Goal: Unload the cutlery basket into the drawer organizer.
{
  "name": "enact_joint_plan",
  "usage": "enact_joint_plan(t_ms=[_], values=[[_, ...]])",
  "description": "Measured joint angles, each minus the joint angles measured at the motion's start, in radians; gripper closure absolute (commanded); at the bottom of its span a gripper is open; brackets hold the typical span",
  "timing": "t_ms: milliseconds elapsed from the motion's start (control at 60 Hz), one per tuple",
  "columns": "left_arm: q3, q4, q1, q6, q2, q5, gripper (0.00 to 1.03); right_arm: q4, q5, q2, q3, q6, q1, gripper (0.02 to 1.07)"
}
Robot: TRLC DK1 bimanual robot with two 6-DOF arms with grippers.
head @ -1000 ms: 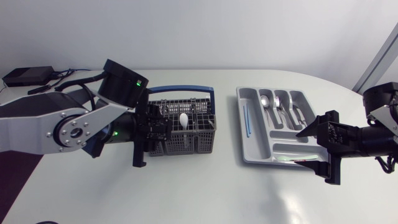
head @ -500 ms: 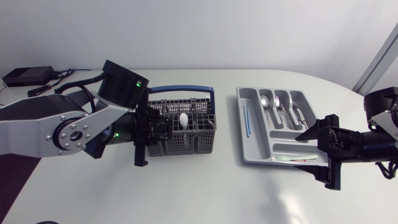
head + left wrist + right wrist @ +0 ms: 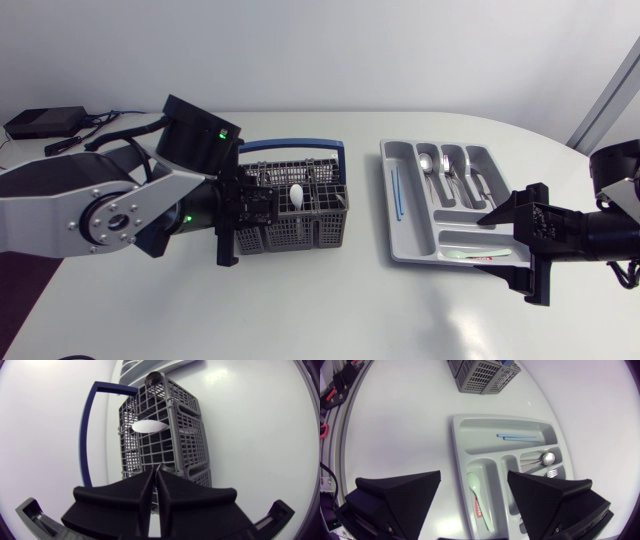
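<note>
1. The left gripper (image 3: 155, 471) had its two black wedge fingers pressed together with barely a slit between them. The tips sat at the near end of the cutlery basket (image 3: 300, 228). Whether they pinched anything could not be told.
2. The basket stood on the white bench (image 3: 300, 315) just ahead of those fingers. It was a grey plastic grid of upright compartments with a curved blue handle (image 3: 295, 144).
3. A white spoon (image 3: 296, 192) with a smooth oval bowl stood in a middle compartment, beyond the fingertips and clear of them.
4. The right gripper (image 3: 474, 482) had its fingers spread wide and held nothing. The drawer organizer (image 3: 386, 190) lay ahead of and between them, well apart from the basket.
5. The organizer was a glossy pale grey moulded tray with rounded compartments.
   - The long compartment nearest the basket held thin blue sticks (image 3: 396, 192).
   - The next compartments held shiny metal spoons (image 3: 428, 165) and forks.
   - The cross compartment closest to the right fingers held a pale spoon (image 3: 479, 495).
</note>
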Motion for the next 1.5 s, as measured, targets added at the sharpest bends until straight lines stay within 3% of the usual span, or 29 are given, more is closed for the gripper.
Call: enact_joint_plan(t_ms=[467,750,1150,1400,1500], values=[[0.0,0.01,-0.003,0.028,-0.071,0.0,0.98,-0.021,-0.003,-0.029,-0.013,0.0,-0.005,0.11],[0.035,-0.071,-0.02,0.092,-0.121,-0.022,0.98,-0.042,-0.003,-0.066,-0.013,0.0,-0.005,0.11],[0.082,-0.091,-0.029,0.159,-0.197,-0.037,0.98,-0.064,-0.022,-0.125,-0.026,0.001,0.003,0.11],[0.11,-0.095,-0.051,0.161,-0.271,-0.048,0.97,-0.08,-0.026,-0.242,-0.03,0.08,0.076,0.11],[0.145,-0.161,-0.084,0.093,-0.27,-0.063,0.97,-0.049,-0.026,-0.286,-0.033,0.17,0.128,0.11]])
